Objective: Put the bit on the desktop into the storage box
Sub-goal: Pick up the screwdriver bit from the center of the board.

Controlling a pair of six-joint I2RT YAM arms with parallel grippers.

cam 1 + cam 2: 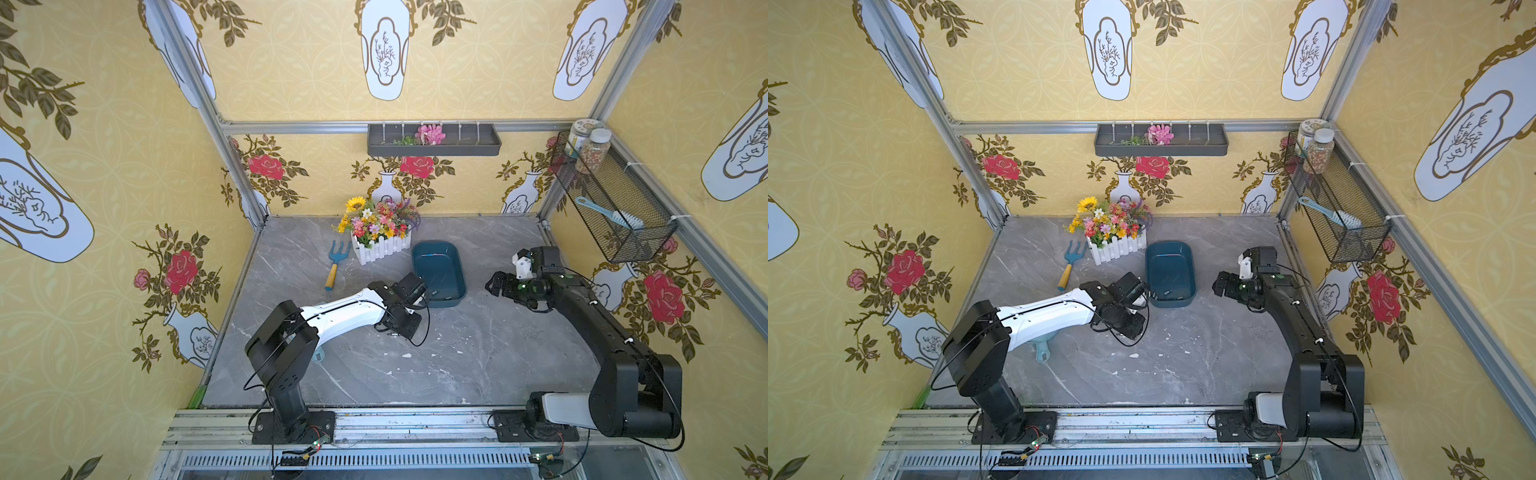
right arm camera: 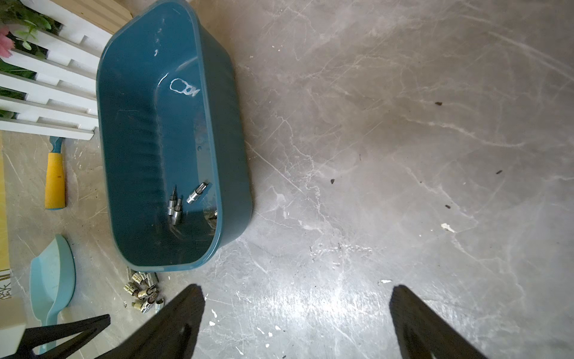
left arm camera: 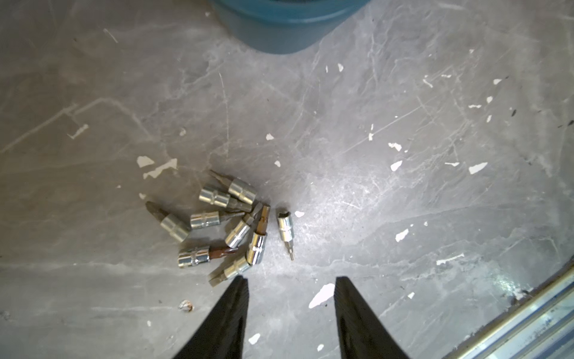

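Now, the left gripper (image 3: 291, 281) holds its two black fingers (image 3: 230, 317) partly apart with nothing between them, poised over the grey marble desktop (image 3: 403, 186). Just ahead of the tips lies a lone socket bit (image 3: 285, 233), chrome, its thin tip pointing toward the gripper. Close beside it is a jumbled heap of bits (image 3: 223, 223), about eight. Beyond them is the rounded end of the teal storage box (image 3: 279, 28), just right of the frame's centre in both top views. A few stored bits (image 2: 180, 205) lie in it.

The right gripper (image 2: 297, 290) is spread wide and empty, right of the box.

Likely trouble: the finger nearest the heap may strike a neighbouring bit, scattering the pile or pinching two. The smooth round bit may also roll or squirt free.
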